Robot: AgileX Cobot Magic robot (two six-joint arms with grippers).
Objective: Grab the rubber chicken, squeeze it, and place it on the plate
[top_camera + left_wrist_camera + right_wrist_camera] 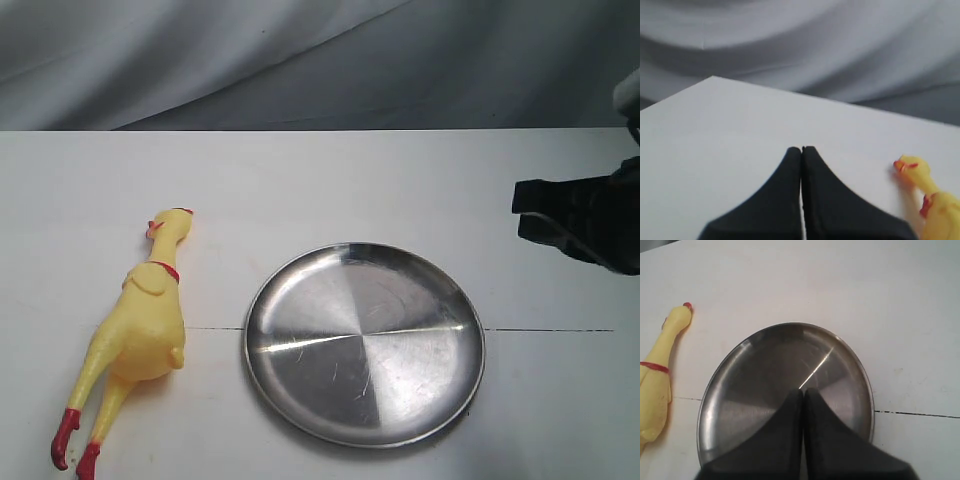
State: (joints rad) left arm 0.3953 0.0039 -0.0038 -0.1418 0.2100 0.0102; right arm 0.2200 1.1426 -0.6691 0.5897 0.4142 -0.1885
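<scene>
The yellow rubber chicken (140, 330) lies flat on the white table at the left, red comb pointing away and red feet at the near edge; it also shows as the chicken (932, 200) and the chicken (657, 375). The steel plate (300, 300) rests empty in the middle, its rim (730, 352) below the right wrist camera. My right gripper (522, 212) hovers at the right edge, shut and empty, with the fingertips (803, 391) meeting. My left gripper (801, 148) is shut on nothing, away from the chicken's head, and is out of the exterior view.
Grey draped cloth (300, 60) hangs behind the table's far edge. A thin dark seam (560, 329) runs across the tabletop on both sides of the plate.
</scene>
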